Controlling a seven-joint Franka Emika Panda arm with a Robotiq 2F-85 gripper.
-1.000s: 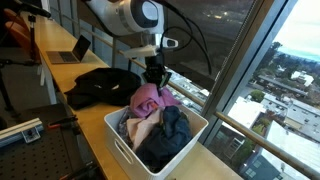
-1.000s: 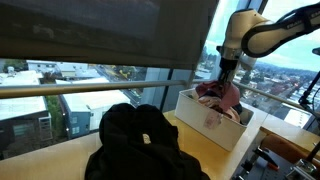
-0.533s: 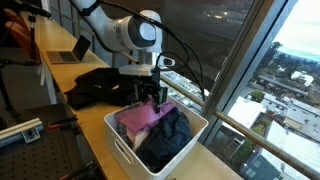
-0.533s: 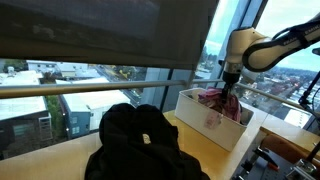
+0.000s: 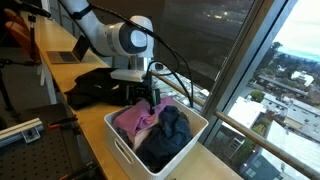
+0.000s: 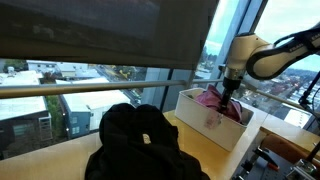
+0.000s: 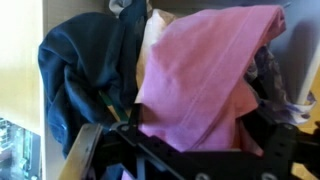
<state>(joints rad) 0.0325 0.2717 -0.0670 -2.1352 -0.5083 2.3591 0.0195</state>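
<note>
Window-side wood counter (image 5: 52, 74). Gripper (image 5: 150, 99) low over white bin (image 5: 122, 150), fingers wide, nothing held; pink cloth (image 5: 135, 118) just below, dk blue garment (image 5: 172, 130) beside it.

Glossy white arm of rounded tubular links (image 5: 105, 30), bulbous white joint housing with a dark grey circular cap (image 5: 138, 40), thin black cables looping alongside (image 5: 188, 65), black blocky gripper (image 5: 150, 98).

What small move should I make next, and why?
Probably raise the gripper straight up. Its jaws stand open just over the pink garment, which lies on the other clothes in the white bin; nothing is held, and a vertical lift seems least likely to snag fabric.
</note>
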